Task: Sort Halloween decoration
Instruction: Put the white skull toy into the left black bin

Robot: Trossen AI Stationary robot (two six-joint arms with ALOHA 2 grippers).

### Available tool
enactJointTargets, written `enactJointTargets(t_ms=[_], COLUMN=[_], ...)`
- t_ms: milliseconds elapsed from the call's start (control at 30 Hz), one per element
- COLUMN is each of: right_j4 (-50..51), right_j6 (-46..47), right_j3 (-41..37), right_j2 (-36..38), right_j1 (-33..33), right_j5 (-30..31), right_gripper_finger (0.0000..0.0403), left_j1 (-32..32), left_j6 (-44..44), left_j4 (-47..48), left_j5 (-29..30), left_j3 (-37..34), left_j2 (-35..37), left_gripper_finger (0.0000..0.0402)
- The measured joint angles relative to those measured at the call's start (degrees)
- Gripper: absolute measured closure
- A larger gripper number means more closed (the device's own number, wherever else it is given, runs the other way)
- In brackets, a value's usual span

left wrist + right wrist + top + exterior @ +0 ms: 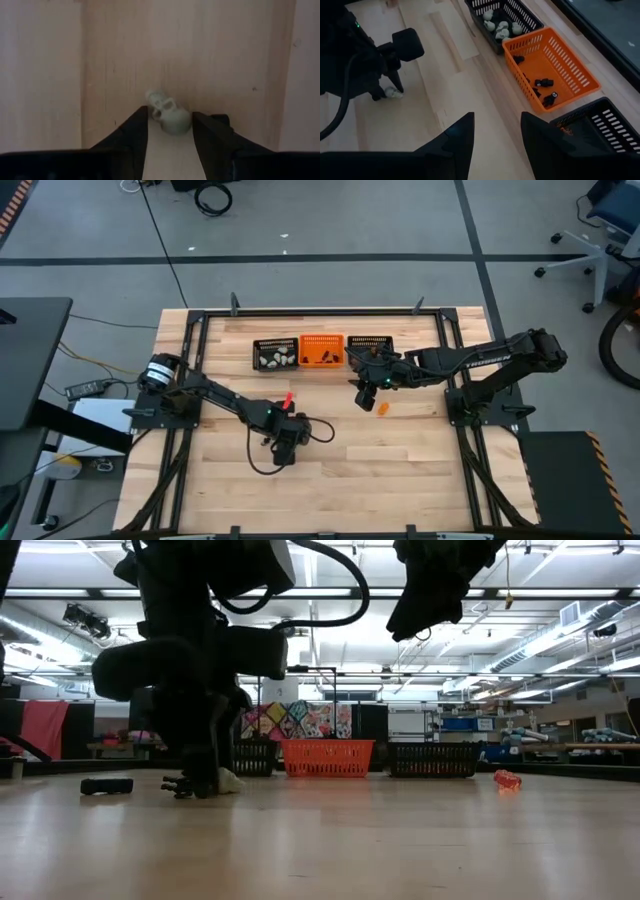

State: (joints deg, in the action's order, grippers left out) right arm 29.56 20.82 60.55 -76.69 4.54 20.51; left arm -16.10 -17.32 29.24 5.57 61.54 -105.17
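Between my left end effector's two spread fingers sits a pale skull trinket, resting on the desk right at the fingertips, not yet pinched. Its long axis runs slantwise across the gap, the face end poking out past the left finger, the rounder back close to the right one. I judge the closing stroke should catch it across its width if I settle slightly farther forward first; otherwise it may squirt out.

From above, this end effector is down on the desk's middle, well apart from the three baskets along the far edge. The pale pieces belong in the left black basket, which lies far and slightly left of my grasp. The orange basket holds black pieces.

My right end effector hovers spread and empty near the right black basket, with an orange trinket on the desk just near of it.
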Motion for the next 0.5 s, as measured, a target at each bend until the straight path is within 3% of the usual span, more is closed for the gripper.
enactJointTargets(t_ms=[167,500], right_j4=[0.1,0.0], right_j6=[0.0,-0.4], right_j3=[0.0,0.0], right_j2=[0.0,0.0], right_j1=[0.0,-0.1], right_j5=[0.5,0.9], right_gripper_finger=[0.0238,0.0238], left_j1=[0.1,0.1], left_j6=[-1.5,-3.2], left_j4=[-0.7,-1.3], left_j5=[0.8,0.5], left_j3=[0.0,0.0], left_j2=[-0.1,-0.1], left_gripper_finger=[0.0278,0.0372])
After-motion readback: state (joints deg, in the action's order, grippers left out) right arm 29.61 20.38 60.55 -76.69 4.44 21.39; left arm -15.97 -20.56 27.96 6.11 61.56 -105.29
